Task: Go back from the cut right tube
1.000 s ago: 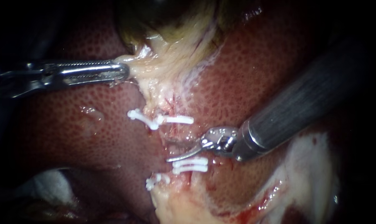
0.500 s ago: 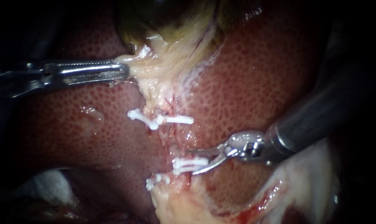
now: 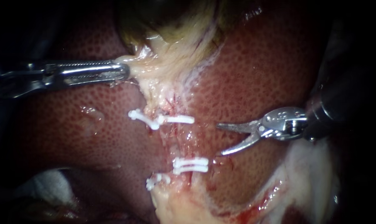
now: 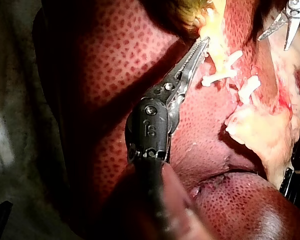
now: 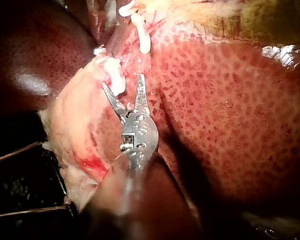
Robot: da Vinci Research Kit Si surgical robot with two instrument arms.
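1. The left instrument (image 3: 123, 71) comes in from the left. Its hand is pinching a bit of pale tissue (image 3: 150, 68) just below the dark gallbladder (image 3: 167, 25).
2. The right instrument (image 3: 221, 140) comes in from the right. Its hand is spread wide like open scissors, and it holds nothing.
3. The right tube (image 3: 176, 139) lies just ahead of the tips of the right hand. The tips are near it but do not touch it.
4. White clips sit on the tube. The upper clips (image 3: 163, 120) are on the side nearer the left hand. The double clip (image 3: 190, 164) is on the side farther from the left hand. The ragged part of the tube is between them.
5. A small clip (image 3: 156, 181) sits beside the double clip, farther from the right hand.
6. The red, spotty liver (image 3: 254, 74) lies under both hands.
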